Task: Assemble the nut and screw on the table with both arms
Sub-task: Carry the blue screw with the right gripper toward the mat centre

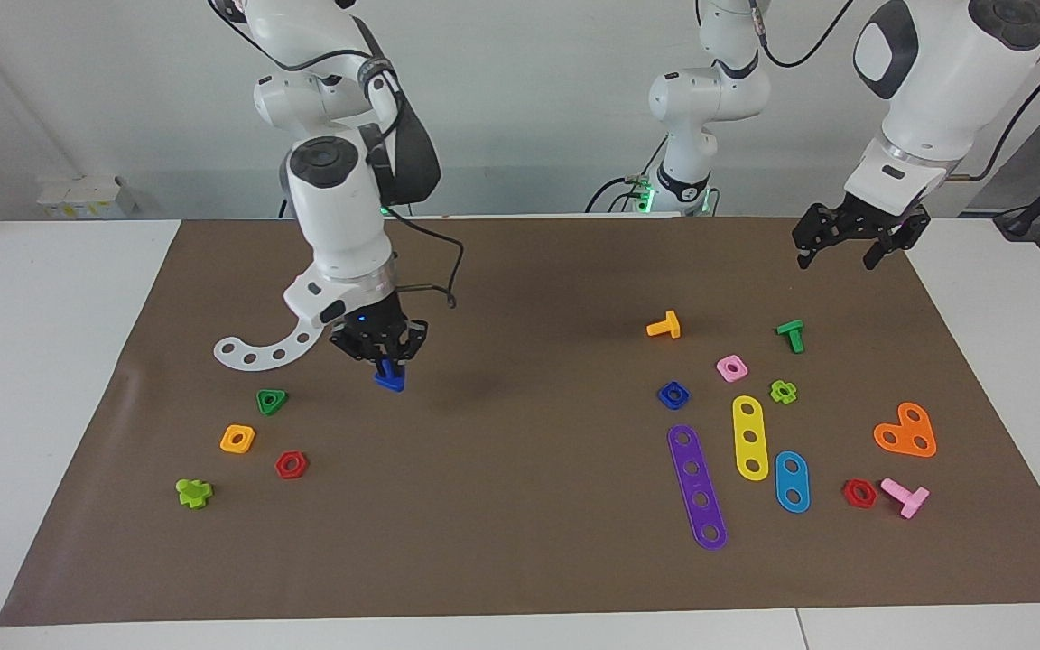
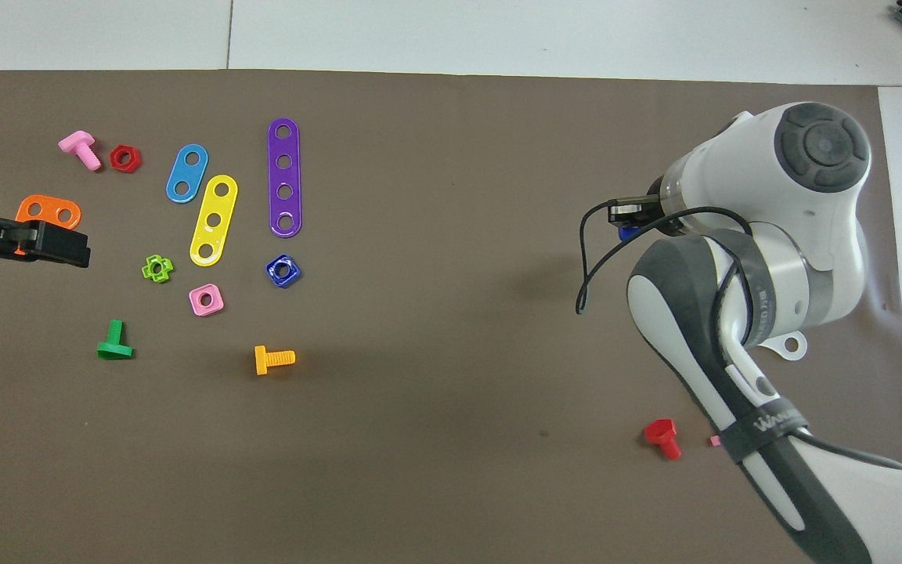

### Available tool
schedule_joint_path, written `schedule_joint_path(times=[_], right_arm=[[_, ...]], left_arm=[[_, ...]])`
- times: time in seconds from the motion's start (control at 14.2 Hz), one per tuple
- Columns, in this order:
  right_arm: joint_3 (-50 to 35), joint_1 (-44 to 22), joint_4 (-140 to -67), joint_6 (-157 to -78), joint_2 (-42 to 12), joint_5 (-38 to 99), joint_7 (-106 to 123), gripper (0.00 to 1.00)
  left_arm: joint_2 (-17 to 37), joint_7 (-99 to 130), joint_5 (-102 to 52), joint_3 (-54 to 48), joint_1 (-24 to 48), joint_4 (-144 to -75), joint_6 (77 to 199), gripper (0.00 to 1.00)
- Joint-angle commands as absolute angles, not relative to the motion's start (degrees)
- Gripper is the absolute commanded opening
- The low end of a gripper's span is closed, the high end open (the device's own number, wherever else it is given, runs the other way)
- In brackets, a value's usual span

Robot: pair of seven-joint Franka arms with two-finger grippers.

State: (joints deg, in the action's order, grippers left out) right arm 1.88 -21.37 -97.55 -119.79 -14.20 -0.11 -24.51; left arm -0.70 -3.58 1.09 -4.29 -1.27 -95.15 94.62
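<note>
Blue screw, facing view: the screw [image 1: 389, 380] hangs head-down from the right gripper [image 1: 383, 359], whose fingertips are clamped on its stem; it is off the mat.
Right gripper, facing view: raised over bare brown mat [image 1: 520, 560] toward the right arm's end, with a green triangle nut [image 1: 272, 401], an orange nut [image 1: 237, 439] and a red hex nut [image 1: 291, 465] lying on the mat toward that end of the table.
White curved strip [image 1: 260, 349], facing view: lies on the mat beside the right arm's wrist.
Nut, facing view: the blue nut [image 1: 673, 394] lies flat on the mat toward the left arm's end, just beside the top of the purple strip [image 1: 697, 487], near the pink nut [image 1: 732, 367] and farther from the robots than the orange bolt [image 1: 664, 326].
Left gripper, facing view: hangs in the air over the mat's corner at the left arm's end [image 1: 850, 244], fingers apart, holding nothing; this arm waits.
Screw, overhead view: only a blue sliver [image 2: 628, 232] shows under the right gripper [image 2: 633, 215]; the arm hides the rest.
Nut, overhead view: the nut [image 2: 283, 270] lies just nearer the robots than the purple strip [image 2: 284, 178], beside the yellow strip [image 2: 214, 220].
Left gripper, overhead view: its black tip [image 2: 59, 244] covers part of the orange plate [image 2: 50, 211]; whether its fingers are apart cannot be told from this view.
</note>
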Motion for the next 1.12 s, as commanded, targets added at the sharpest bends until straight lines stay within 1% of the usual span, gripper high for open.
schedule_joint_path(times=[0.0, 0.14, 0.21, 0.42, 0.7, 0.84, 0.98, 1.05], right_arm=[[1.93, -26.52, -95.89, -122.59, -17.31, -1.14, -33.54, 0.00], [1.93, -30.31, -95.98, -125.49, -19.33, -1.32, -39.26, 0.00], [1.93, -31.19, -95.98, -127.07, -19.77, -1.32, -40.59, 0.00], [1.93, -34.44, -96.15, -128.31, -22.40, -1.58, -43.84, 0.00], [1.93, -36.82, -96.24, -131.30, -25.39, -2.28, -47.53, 0.00], [1.93, -37.26, -96.85, -134.46, -26.89, -2.90, -50.26, 0.00], [1.93, -37.35, -97.12, -134.82, -27.42, -2.90, -50.62, 0.00], [1.93, -37.44, -97.82, -136.39, -27.68, -2.90, -51.15, 0.00]], left_arm=[[-2.29, -4.04, 0.88, -4.75, -2.29, -96.94, 95.01, 1.00], [-2.29, -4.04, 0.79, -4.83, -2.29, -96.94, 95.01, 1.00], [-2.29, -4.13, 0.79, -4.83, -2.29, -96.94, 95.01, 1.00], [-2.29, -4.13, 0.79, -4.83, -2.29, -96.94, 94.92, 1.00], [-2.29, -4.04, 0.88, -4.75, -2.29, -96.94, 94.92, 1.00], [-2.29, -4.13, 0.79, -4.75, -2.29, -96.94, 94.92, 1.00], [-2.29, -4.13, 0.88, -4.75, -2.29, -96.94, 94.92, 1.00], [-2.29, -4.13, 0.79, -4.75, -2.29, -96.94, 94.92, 1.00]])
